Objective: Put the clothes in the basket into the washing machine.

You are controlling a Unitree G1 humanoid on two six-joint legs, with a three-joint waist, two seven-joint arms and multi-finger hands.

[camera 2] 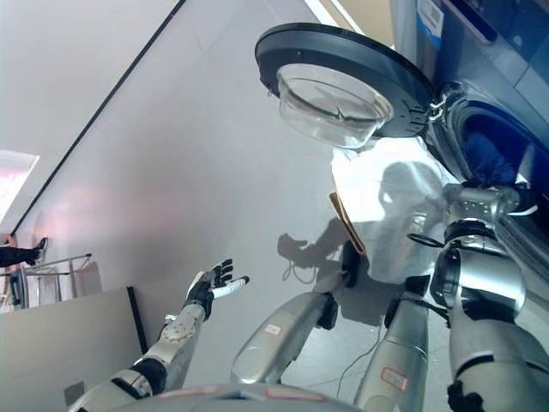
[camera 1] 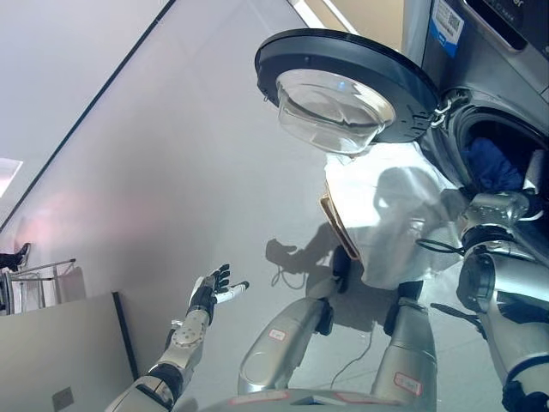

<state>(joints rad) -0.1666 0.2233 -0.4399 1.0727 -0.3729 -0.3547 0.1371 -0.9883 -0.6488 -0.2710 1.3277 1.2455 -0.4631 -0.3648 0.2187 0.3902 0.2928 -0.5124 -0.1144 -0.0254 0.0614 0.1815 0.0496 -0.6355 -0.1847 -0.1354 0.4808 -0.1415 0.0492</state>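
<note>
The washing machine [camera 1: 502,81] stands at the right with its round glass door [camera 1: 343,81] swung wide open. A blue garment [camera 1: 491,163] lies inside the drum. Below the door a white basket [camera 1: 390,215] with a tan rim sits on the floor. It looks white all over, and I cannot make out separate clothes in it. My right arm reaches up from the lower right to the drum mouth. My right hand [camera 1: 532,182] is at the opening's edge, mostly hidden. My left hand [camera 1: 213,290] floats open over the floor at the lower left, far from the basket and holding nothing.
A grey panel [camera 1: 60,352] fills the lower left corner, with a metal rack [camera 1: 39,279] behind it. A person's shoe [camera 1: 13,256] shows at the far left edge. Grey floor spreads between my left hand and the open door.
</note>
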